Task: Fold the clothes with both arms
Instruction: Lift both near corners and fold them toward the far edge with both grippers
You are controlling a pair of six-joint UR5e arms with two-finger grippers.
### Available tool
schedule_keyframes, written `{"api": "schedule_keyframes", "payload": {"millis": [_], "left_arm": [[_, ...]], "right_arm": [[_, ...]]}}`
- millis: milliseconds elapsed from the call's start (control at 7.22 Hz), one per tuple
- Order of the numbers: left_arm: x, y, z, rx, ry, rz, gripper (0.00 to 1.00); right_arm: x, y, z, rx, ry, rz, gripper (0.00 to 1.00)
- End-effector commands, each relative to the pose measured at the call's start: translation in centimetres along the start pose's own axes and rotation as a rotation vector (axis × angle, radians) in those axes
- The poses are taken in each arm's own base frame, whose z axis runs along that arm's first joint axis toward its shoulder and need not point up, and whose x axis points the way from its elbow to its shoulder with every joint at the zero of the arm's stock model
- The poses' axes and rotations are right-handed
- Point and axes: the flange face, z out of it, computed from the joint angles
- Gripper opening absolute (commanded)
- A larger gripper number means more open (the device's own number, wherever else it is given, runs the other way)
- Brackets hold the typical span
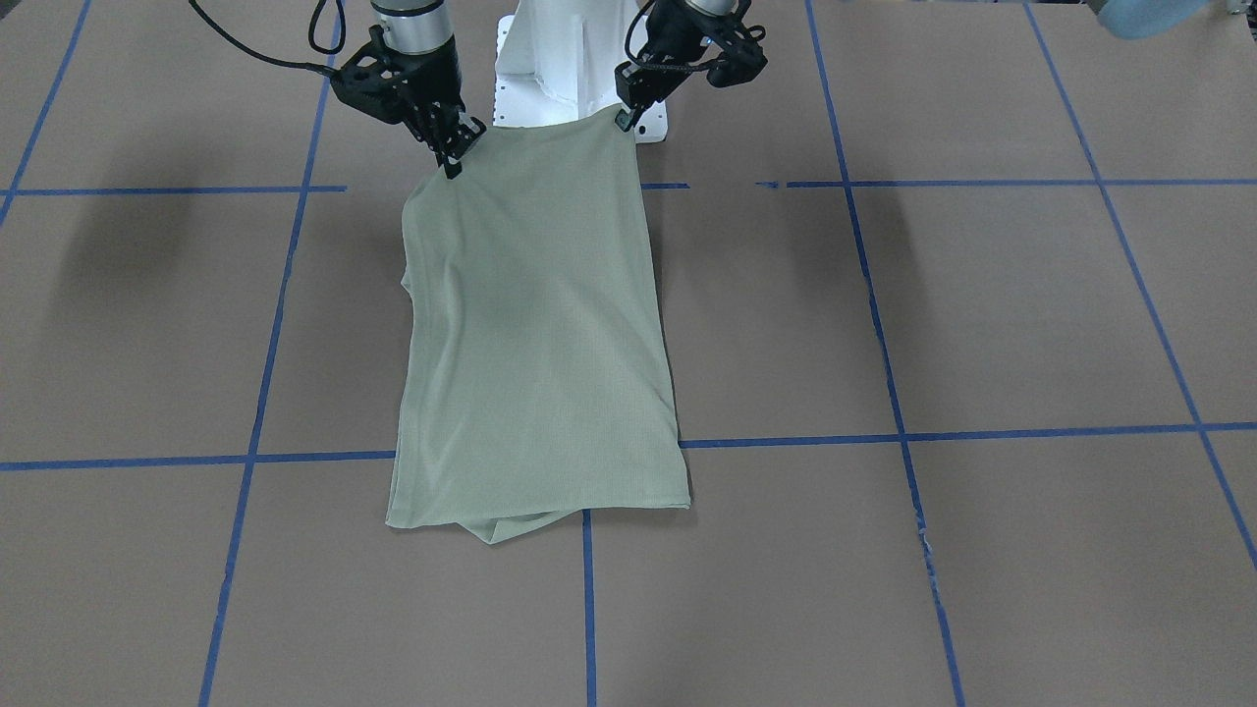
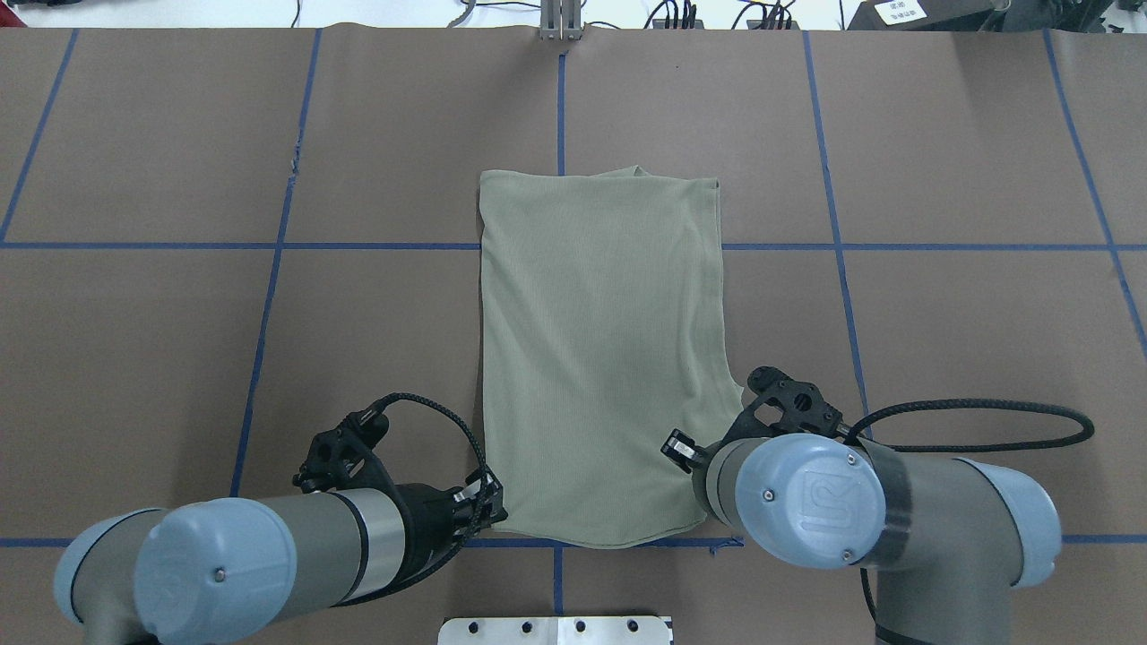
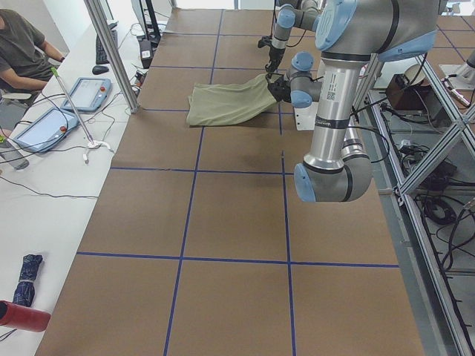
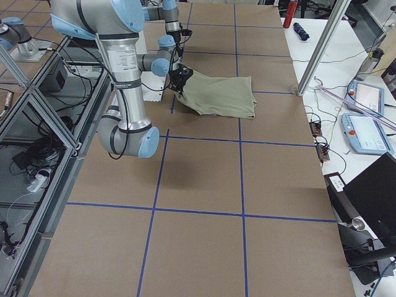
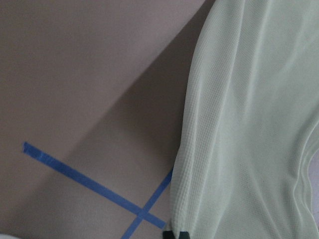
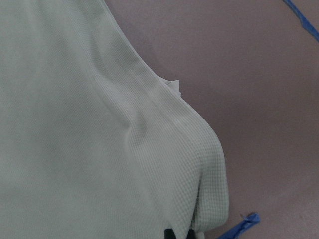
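The pale green shirt [image 1: 535, 324] lies folded into a long narrow rectangle on the brown table, its far end flat [image 2: 596, 206]. The end nearest the robot is raised off the table by both grippers. My left gripper [image 1: 626, 118] is shut on one near corner, also seen from overhead [image 2: 491, 512]. My right gripper [image 1: 454, 162] is shut on the other near corner, which bunches a little. In each wrist view the fabric [image 5: 249, 124] [image 6: 65, 124] runs down into the black fingertips [image 5: 174, 234] [image 6: 178, 233] at the bottom edge. Sleeves and collar are tucked out of sight.
The white pedestal base [image 1: 550, 69] stands just behind the lifted edge. Blue tape lines [image 2: 560, 98] grid the table. At the left end a person [image 3: 22, 52] sits by a side table with tablets [image 3: 85, 93] and a metal post [image 3: 111, 52].
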Motion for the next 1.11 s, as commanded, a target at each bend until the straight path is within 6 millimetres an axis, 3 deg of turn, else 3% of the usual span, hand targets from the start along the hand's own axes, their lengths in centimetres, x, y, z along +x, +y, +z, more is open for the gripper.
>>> {"api": "schedule_keyframes", "payload": {"millis": [0,138,277,415,692,969], "left_arm": [[1.7,0.0,-2.0,0.029,-0.007,0.003,0.0],[4.8,-3.2,-3.0,0.092,0.046,0.075,0.0],[7.2,-6.8,-2.4,0.171,0.058,0.136,0.0],[9.6,-9.9,-1.3,0.238,0.061,0.171,0.0],[12.6,-15.1,0.8,0.337,0.051,0.209,0.0],[13.0,-19.6,4.7,0.38,0.053,0.231,0.0]], "right_arm": [[-0.8,0.1,-3.7,-0.012,-0.032,0.009,0.0],[-3.3,-2.8,-2.9,0.042,-0.037,0.045,0.0],[-6.8,-6.1,-1.7,0.077,-0.024,0.02,0.0],[-9.1,-10.7,-0.8,0.089,0.004,0.006,0.0],[-13.1,-15.7,2.1,0.13,0.028,-0.014,0.0],[-15.0,-20.0,6.5,0.098,-0.01,-0.006,0.0]]}}
